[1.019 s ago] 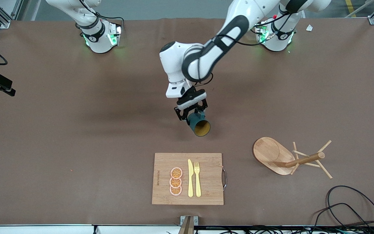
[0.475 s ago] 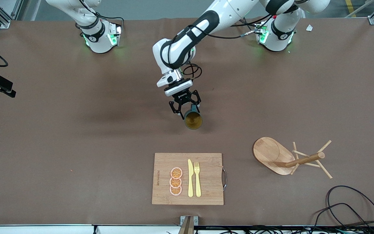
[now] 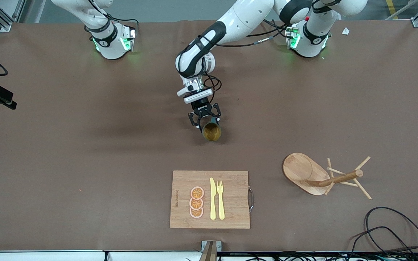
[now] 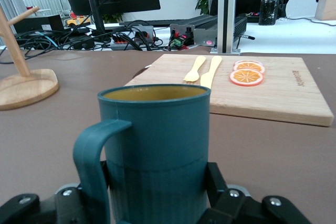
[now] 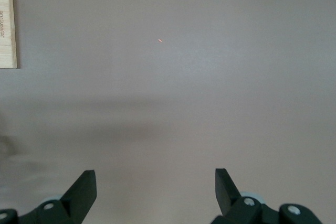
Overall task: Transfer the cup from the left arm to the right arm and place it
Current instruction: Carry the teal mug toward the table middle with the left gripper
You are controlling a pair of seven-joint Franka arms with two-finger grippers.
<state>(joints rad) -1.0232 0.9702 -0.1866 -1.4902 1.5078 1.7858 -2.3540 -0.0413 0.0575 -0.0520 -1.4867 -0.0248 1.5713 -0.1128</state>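
Holding the cup (image 3: pixel 211 131) by its ribbed body, the left gripper (image 3: pixel 204 119) is clenched around it near the middle of the counter (image 3: pixel 67 152). Over the last second the left arm has swung the cup from a tilted pose, mouth turned toward the front camera, to upright, and has drawn it slightly toward twelve o'clock, away from the cutting board (image 3: pixel 209 199). In the front view the yellow inside now shows as a full circle, and the left wrist view shows the rim level with the handle (image 4: pixel 94 166) out to one side.

The cup looks low, at or just above the counter; whether it touches cannot be told. The cutting board lies at six o'clock from it, carrying orange slices (image 3: pixel 196 202), a knife (image 3: pixel 212 198) and a fork (image 3: pixel 220 199). The wooden mug tree (image 3: pixel 321 175) stands upright at about four o'clock.

The right gripper (image 5: pixel 156 184) hangs released over bare counter at the right arm's end, waiting. Judging by this, the cup is now posed for the handover, either to be set down or to be taken from above, and the right arm has not yet begun its approach.
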